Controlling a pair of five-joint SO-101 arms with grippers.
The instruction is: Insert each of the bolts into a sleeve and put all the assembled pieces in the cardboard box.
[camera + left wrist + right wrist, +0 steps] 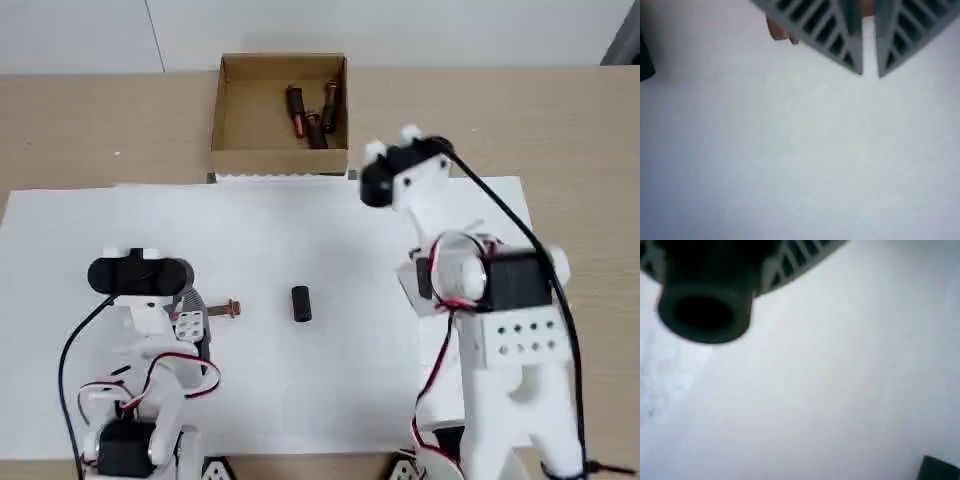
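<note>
Bolts in sleeves (312,118), a few, are already laid in the cardboard box (232,120), while one bare bolt (228,308) is lying by the left pincer (869,70), one sleeve (705,315) is grasped by the right pincer (715,265), and another sleeve (301,303) is left on the white paper (300,220).
</note>
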